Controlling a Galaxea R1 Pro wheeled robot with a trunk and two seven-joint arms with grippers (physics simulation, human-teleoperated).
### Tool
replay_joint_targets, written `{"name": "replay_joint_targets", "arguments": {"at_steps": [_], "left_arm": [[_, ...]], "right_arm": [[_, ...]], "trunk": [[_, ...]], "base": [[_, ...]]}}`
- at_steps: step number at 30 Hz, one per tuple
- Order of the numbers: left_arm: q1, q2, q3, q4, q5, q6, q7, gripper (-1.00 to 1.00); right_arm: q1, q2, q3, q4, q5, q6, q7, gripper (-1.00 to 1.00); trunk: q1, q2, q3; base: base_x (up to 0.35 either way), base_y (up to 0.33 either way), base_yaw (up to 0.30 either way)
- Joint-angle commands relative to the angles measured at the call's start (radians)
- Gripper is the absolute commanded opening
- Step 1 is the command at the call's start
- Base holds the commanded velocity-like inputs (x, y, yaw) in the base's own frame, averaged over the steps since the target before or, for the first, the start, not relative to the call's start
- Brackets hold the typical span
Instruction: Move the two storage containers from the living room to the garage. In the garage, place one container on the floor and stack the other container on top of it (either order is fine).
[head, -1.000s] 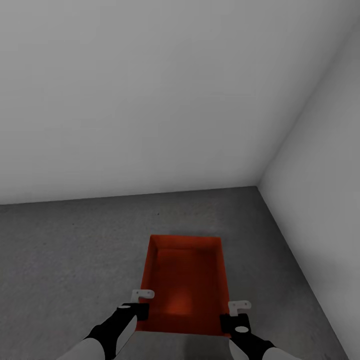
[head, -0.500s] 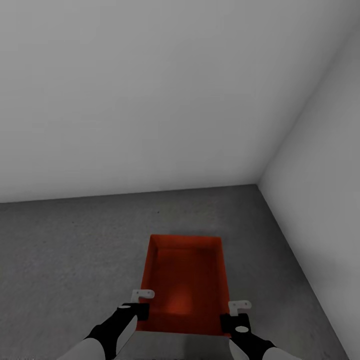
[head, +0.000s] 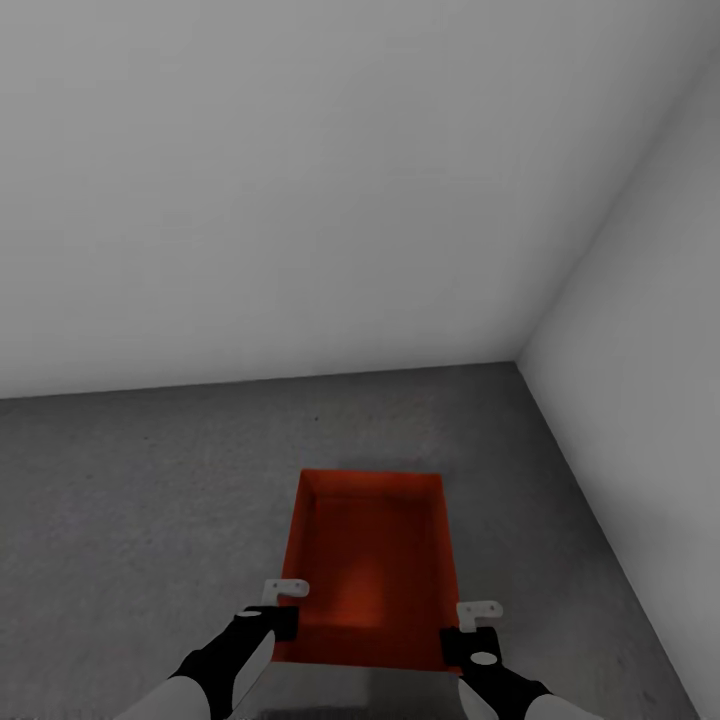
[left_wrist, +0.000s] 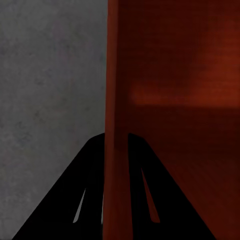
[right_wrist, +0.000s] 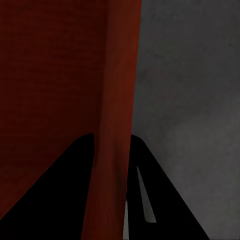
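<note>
One storage container (head: 372, 565) is in sight: an orange-red, rectangular, open-top bin with thin upright walls and a flat bottom, its long axis running away from the robot. Its inner faces carry a fine ribbed texture, seen as faint close-set lines in the left wrist view (left_wrist: 175, 75) and the right wrist view (right_wrist: 50, 75). The rim is a narrow, smooth band, slightly brighter than the shaded interior. It bears no label, logo or writing.

The bin sits low over the floor (head: 150, 500), a dark grey, rough, matte surface with small speckles. Whether the bin's base touches the floor cannot be told. It lies near the corner where two plain white-grey walls (head: 300, 200) meet, smooth and unmarked.

Two grippers hold the bin, one on each long side wall near the robot's end. The left gripper (head: 282, 606) has black fingers (left_wrist: 80, 190) that taper to points; in the left wrist view they straddle the bin's wall, one inside and one outside, jaws narrow and clamped on the thin wall. The right gripper (head: 468, 628) grips the opposite wall the same way, its black fingers (right_wrist: 65, 190) pressing either side of the rim. Each gripper carries a small pale grey bracket on top, and each arm is black at the wrist and white further back.
</note>
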Motion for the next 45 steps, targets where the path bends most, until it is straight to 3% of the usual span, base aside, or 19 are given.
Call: {"name": "replay_joint_targets", "arguments": {"at_steps": [1,25,30,45], "left_arm": [[0.000,0.002,-0.031,-0.006,0.014,0.004,0.013,-1.00],[-0.001,0.002,-0.031,0.000,0.014,0.007,0.013,-1.00],[-0.001,0.001,-0.031,-0.002,0.014,0.006,0.015,-1.00],[0.000,-0.001,-0.031,0.001,0.014,0.007,0.015,-1.00]], "right_arm": [[0.000,-0.019,0.000,0.003,-0.029,0.031,-0.004,-1.00],[0.000,-0.019,0.000,0.003,-0.029,0.030,-0.004,-1.00],[0.000,-0.019,0.000,0.003,-0.029,0.030,-0.004,-1.00],[0.000,-0.019,0.000,0.003,-0.029,0.030,-0.004,-1.00]], "trunk": [[0.000,-0.001,-0.002],[0.084,-0.155,-0.110],[0.084,-0.155,-0.116],[0.142,-0.260,-0.164]], "base": [[0.000,0.000,0.000],[0.000,0.000,0.000],[0.000,0.000,0.000],[0.000,0.000,0.000]]}}
